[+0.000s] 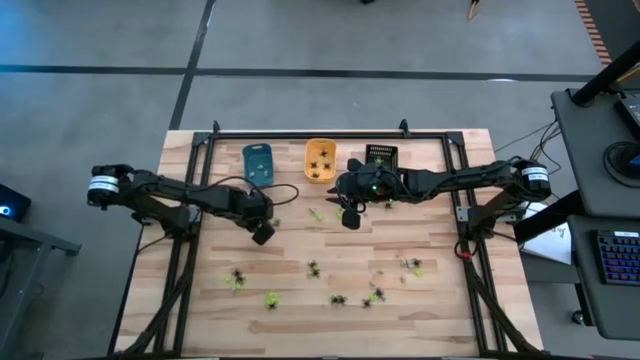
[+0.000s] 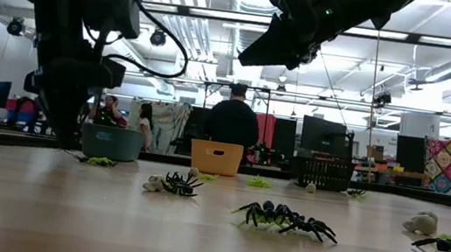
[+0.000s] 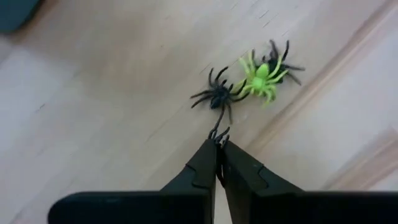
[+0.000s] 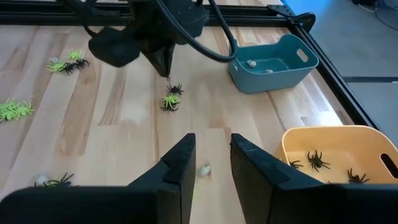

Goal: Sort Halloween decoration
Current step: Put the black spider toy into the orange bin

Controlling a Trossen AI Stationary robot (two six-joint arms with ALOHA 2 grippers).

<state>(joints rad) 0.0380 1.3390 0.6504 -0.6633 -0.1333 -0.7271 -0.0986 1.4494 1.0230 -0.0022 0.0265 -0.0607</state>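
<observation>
The left gripper (image 3: 219, 140) hangs over the wooden tabletop (image 1: 300, 250) a little in front of the blue tray (image 1: 257, 163), its two fingers pressed together on the tip of one leg of a black spider (image 3: 218, 95). That spider is still down at the tabletop, touching a yellow-green spider (image 3: 261, 76), which lies over a second black one that only partly shows. In the right wrist view the same small cluster (image 4: 171, 96) sits directly under the left gripper's tip, between the blue tray (image 4: 273, 62) and the open wood. The right gripper (image 4: 209, 163) hovers above the tabletop in front of the orange tray (image 1: 320, 160), its fingers held a moderate way apart with nothing between them; a small pale figure (image 4: 203, 168) lies on the wood below the gap. The blue tray holds a couple of pale bits, the orange tray (image 4: 333, 155) holds several black spiders (image 4: 318, 160), and a black tray (image 1: 380, 157) stands just beside the orange one, its contents too small to tell. The rest of the decorations are scattered across the nearer half of the tabletop: black and yellow-green spiders in loose pairs (image 1: 237, 279), a lone yellow-green one (image 1: 271, 298), and more toward the right side (image 1: 412, 265). In the low view a black spider on a green one (image 2: 285, 218) lies close to the camera, with a pale figure (image 2: 420, 223) to its side, and a person in dark clothing (image 2: 233, 120) stands in the room beyond the tabletop.
</observation>
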